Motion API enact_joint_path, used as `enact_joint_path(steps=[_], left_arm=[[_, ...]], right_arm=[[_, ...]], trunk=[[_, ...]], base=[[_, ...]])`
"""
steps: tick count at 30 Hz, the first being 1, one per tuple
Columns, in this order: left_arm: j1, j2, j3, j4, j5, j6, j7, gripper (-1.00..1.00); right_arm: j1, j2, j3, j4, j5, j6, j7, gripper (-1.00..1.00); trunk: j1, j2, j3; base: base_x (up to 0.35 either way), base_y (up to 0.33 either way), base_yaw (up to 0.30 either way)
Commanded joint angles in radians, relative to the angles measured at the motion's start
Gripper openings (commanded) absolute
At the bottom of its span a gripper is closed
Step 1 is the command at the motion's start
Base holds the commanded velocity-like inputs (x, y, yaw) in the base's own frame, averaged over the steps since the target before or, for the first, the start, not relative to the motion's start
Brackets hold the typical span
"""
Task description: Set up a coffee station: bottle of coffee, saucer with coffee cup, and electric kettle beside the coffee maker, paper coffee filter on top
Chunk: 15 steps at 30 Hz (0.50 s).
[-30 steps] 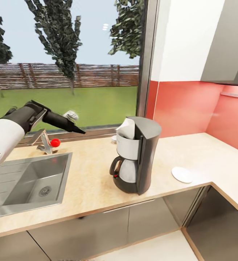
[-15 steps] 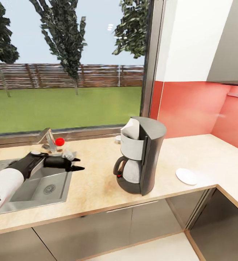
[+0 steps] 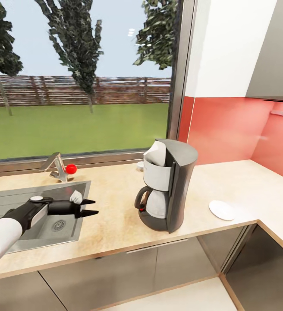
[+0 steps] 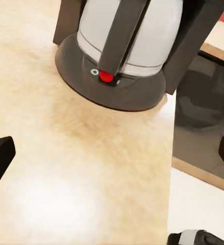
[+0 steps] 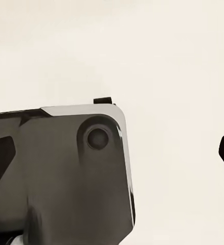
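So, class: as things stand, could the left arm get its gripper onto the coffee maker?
Probably yes. The left gripper hovers open above the sink's right edge, and bare countertop lies between it and the coffee maker.

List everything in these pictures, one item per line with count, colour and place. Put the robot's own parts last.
kitchen countertop: one, light beige with wood edge, L-shaped, above dark grey cabinets.
sink: one, steel, set into the countertop's left part.
tap: one, steel with a red knob, behind the sink.
coffee maker: one, dark grey with a silver carafe and red switch, mid-counter.
paper coffee filter: one, white, in the top of the coffee maker.
saucer: one, white, on the countertop right of the coffee maker.
window: one, behind the counter, showing grass, fence, trees.
left pincer: one, black, open, over the sink's right edge, pointing at the coffee maker.
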Motion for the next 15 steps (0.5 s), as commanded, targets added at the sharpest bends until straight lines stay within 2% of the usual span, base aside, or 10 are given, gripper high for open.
enact_joint_path(steps=[1, 9, 15], left_arm=[[-0.001, 0.001, -0.008, -0.002, 0.010, 0.000, -0.005, 1.00], [0.001, 0.003, -0.009, -0.008, 0.014, -0.008, -0.022, 1.00], [0.008, 0.001, -0.010, -0.010, 0.014, -0.008, -0.025, 1.00]], right_arm=[[-0.001, 0.000, -0.001, 0.000, -0.007, -0.003, 0.000, 1.00], [-0.001, 0.001, -0.001, -0.001, -0.006, -0.004, 0.001, 1.00], [-0.001, 0.000, -0.001, 0.000, -0.006, -0.004, 0.001, 1.00]], trunk=[[0.001, -0.002, -0.002], [0.001, -0.002, -0.002], [0.001, -0.002, -0.002]], base=[[0.000, 0.000, 0.000], [-0.002, -0.003, 0.000], [-0.141, -0.187, 0.000]])
